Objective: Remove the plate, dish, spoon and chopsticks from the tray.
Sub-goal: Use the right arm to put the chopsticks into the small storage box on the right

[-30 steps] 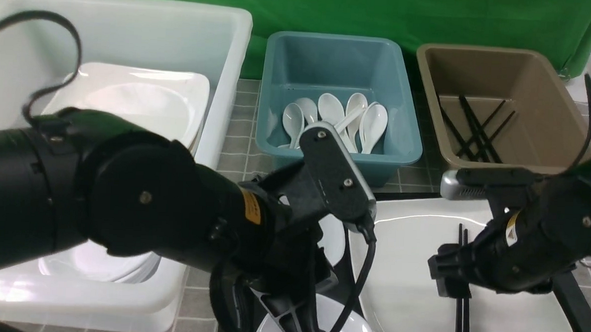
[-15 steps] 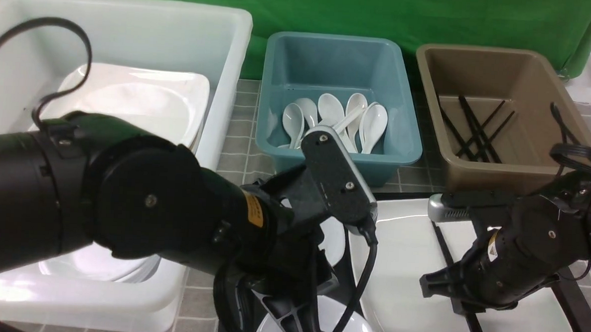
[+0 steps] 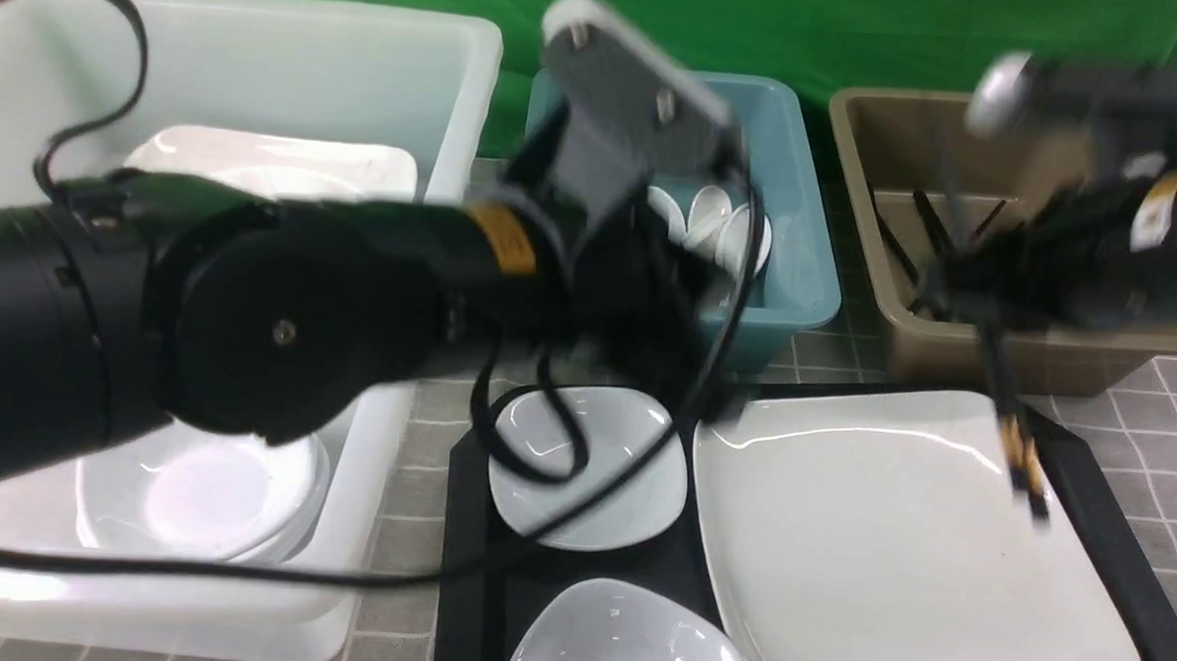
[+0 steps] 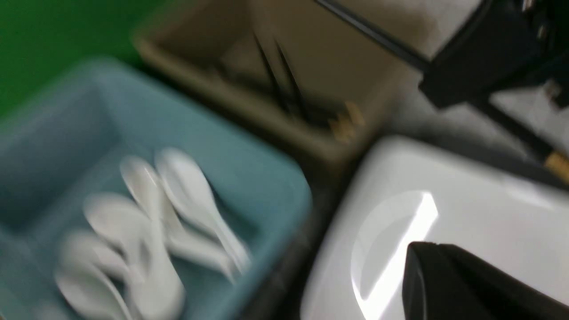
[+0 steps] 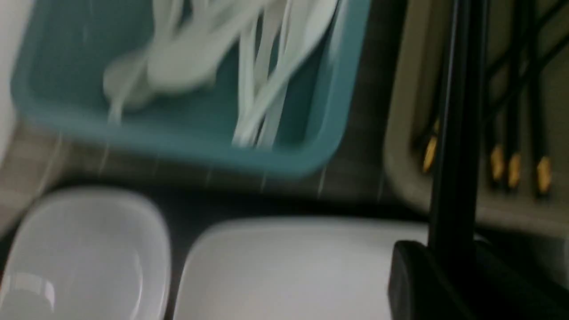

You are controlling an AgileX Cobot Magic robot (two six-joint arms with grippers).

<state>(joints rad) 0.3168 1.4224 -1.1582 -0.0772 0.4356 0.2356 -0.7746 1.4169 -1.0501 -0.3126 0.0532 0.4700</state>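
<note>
Sitting on the big black rectangular plastic tray [image 3: 461, 563] is the large glossy white rounded-square plate [image 3: 887, 542]; over its far right corner the right gripper [image 3: 978, 293] pinches the thin black chopsticks [image 3: 1010, 423], tilted, before the brown plastic bin [image 3: 1044, 365]; the left gripper [image 3: 684, 315], jaws together, is near the blue plastic bin [image 3: 802, 211]

Plate [image 3: 887, 552] on tray [image 3: 464, 504] — dishes [image 3: 627, 471] left

The grey tiled tabletop [image 3: 1175, 426] carries a white bin [image 3: 263, 48], blue bin [image 3: 804, 280], brown bin [image 3: 1044, 365] and black tray [image 3: 1102, 522].
</note>
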